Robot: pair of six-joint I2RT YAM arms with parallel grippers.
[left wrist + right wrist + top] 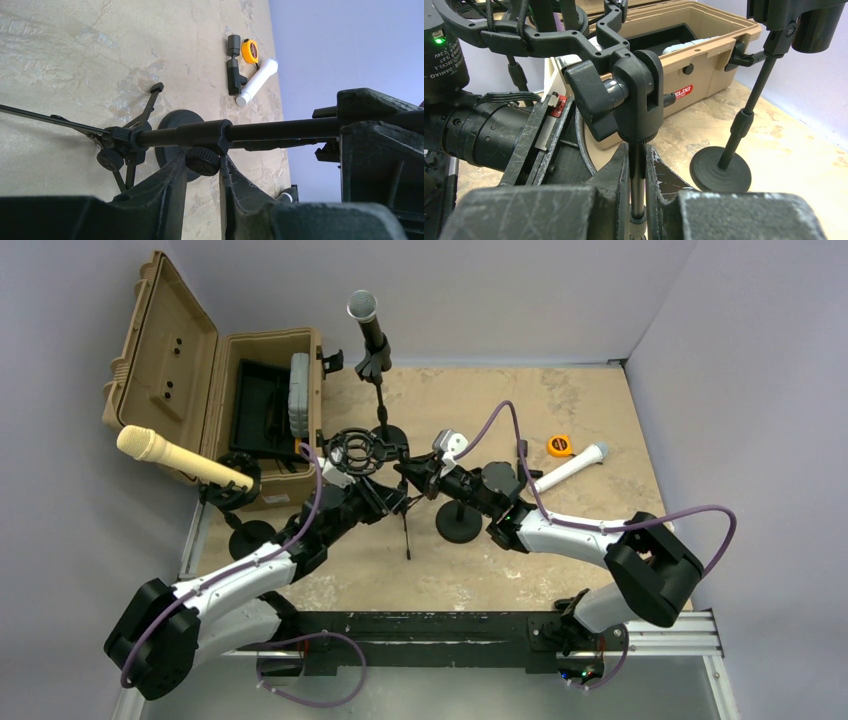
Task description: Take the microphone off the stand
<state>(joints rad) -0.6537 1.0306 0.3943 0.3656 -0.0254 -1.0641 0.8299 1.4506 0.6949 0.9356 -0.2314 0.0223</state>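
1. Near the middle, your left fingers point(165, 192) pinch the stand's point(280, 131) knob point(202, 161); right fingers point(661, 180) clench its rod point(637, 170).
2. Shock mount point(360, 450) looks empty; cream microphone point(170, 455) sits left, grey microphone point(362, 308) far. Keep one grip, free the other.

White-and-black arms point(235, 580), purple cables point(700, 509), scuffed black right gripper point(639, 156)

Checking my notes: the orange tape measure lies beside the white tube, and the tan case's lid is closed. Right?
No: the tan case has its lid open, as the top external view shows. The orange tape measure does lie beside the white tube.
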